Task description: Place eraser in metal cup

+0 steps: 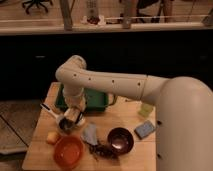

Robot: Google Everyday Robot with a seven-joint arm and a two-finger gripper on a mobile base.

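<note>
At the near edge of the light wooden table (125, 116) sit a round orange bowl (68, 151) and, to its right, a glossy dark brown bowl (120, 139). Just behind the orange bowl is the small silvery-white metal cup (65, 123) with a dark inside. The pincer (73, 116) of the white arm is right at it, and shut, but I cannot tell whether it holds anything. Farther back lies a flat green tray (95, 101).

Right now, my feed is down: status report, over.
End effector at small silvery cylindrical metal cup. Eraser not made out. Round orange bowl nearby.
</note>
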